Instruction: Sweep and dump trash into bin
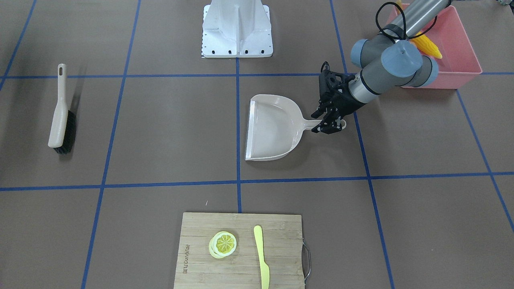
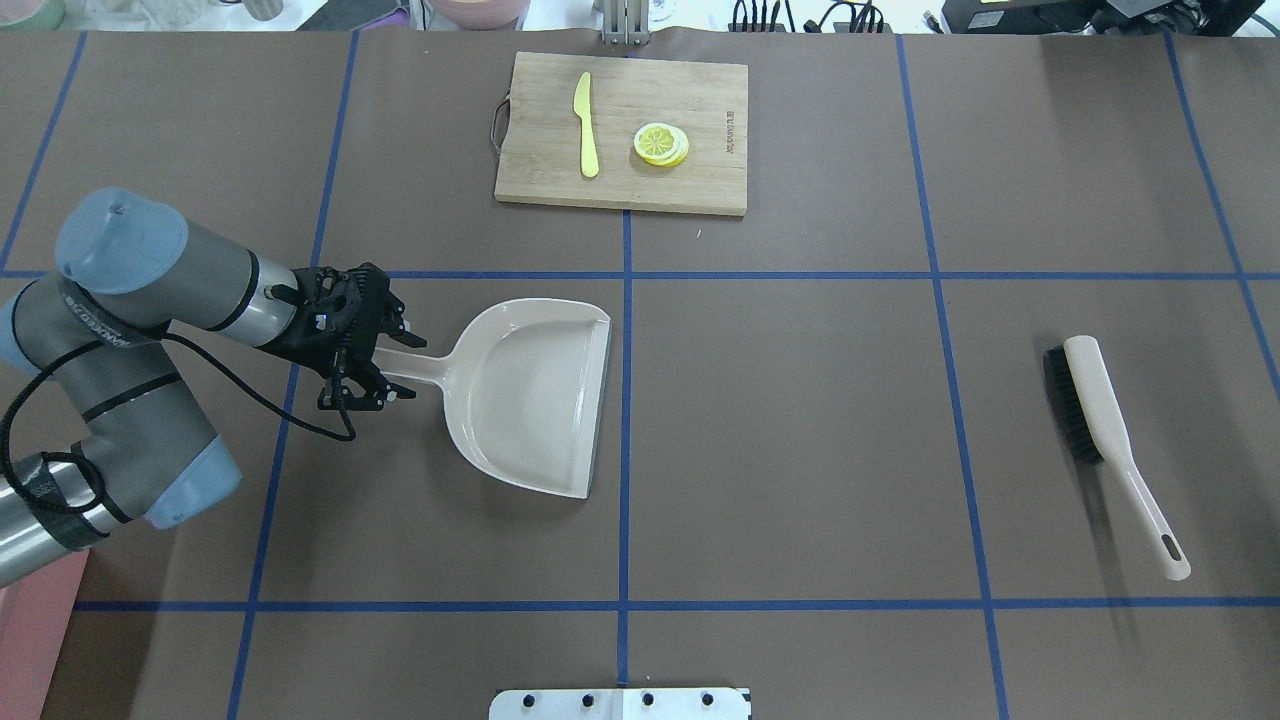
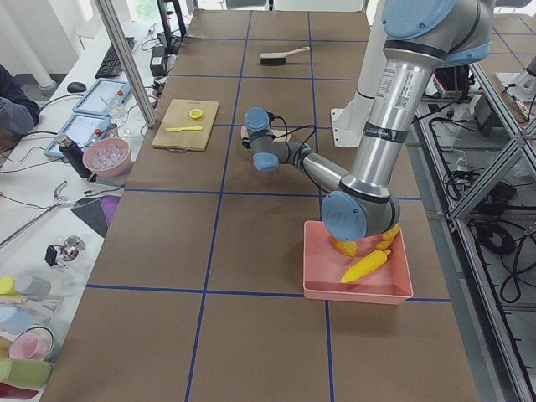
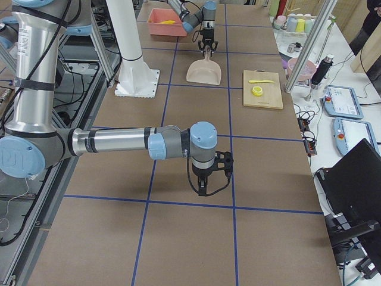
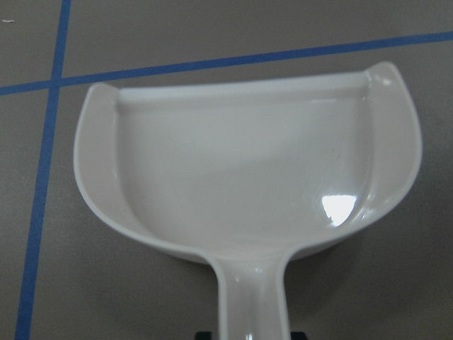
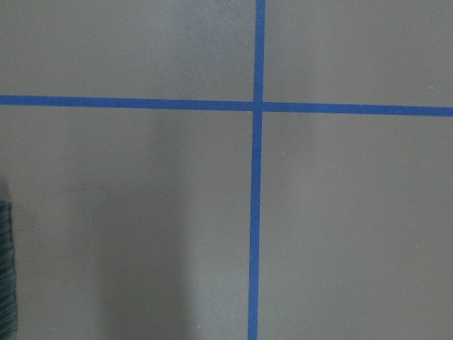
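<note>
**Trash:** corn cob lies inside the bin. A second yellowish piece sits beside it, half hidden by the arm, kind unclear. The brown lump is not seen. No trash shows on the table.
**Bin:** at the table's end on the robot's left.
**Dustpan**: empty, flat on the table.
**Left gripper**: jaws straddle the dustpan handle; clamped or let go, cannot tell.
**Right gripper**: over the table, open and empty.
**Brush**: lying well apart.
**Status, judged:** sweeping and dumping apparently done; only withdrawal left.
</note>
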Motion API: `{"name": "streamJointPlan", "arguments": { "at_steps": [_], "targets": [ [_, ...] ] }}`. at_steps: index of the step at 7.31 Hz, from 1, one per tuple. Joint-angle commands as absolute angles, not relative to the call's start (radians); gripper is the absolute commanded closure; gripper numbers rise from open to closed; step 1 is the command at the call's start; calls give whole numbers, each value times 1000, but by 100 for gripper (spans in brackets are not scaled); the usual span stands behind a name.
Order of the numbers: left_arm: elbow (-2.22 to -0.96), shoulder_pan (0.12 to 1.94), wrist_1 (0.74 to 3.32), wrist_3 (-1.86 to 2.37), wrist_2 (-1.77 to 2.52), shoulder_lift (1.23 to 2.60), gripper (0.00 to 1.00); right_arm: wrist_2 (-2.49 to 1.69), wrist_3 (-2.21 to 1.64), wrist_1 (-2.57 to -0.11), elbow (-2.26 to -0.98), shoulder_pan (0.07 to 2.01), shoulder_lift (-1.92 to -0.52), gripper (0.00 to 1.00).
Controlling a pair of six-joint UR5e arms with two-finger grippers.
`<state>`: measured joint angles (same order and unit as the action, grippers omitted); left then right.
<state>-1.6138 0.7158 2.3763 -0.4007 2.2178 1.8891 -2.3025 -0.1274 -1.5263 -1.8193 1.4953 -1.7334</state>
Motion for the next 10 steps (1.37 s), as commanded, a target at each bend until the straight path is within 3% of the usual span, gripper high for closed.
{"name": "streamJointPlan", "arguments": {
  "at_steps": [1, 3, 6, 10],
  "targets": [
    [-1614, 718, 2425, -400, 2221, 1881, 1, -2303, -127, -1526, -1819, 1496, -1733, 0],
    [-1687, 754, 2483, -399, 2232, 1777, 1, -2303, -129, -1526, -1819, 1496, -1733, 0],
    [-1922, 972, 2387, -402, 2235, 1506, 1, -2304, -129, -1526, -1819, 1496, -1732, 0],
    [-1931, 1289, 2211, -119, 2276, 1228, 1, -2304, -129, -1528, -1821, 1496, -1736, 0]
  ]
}}
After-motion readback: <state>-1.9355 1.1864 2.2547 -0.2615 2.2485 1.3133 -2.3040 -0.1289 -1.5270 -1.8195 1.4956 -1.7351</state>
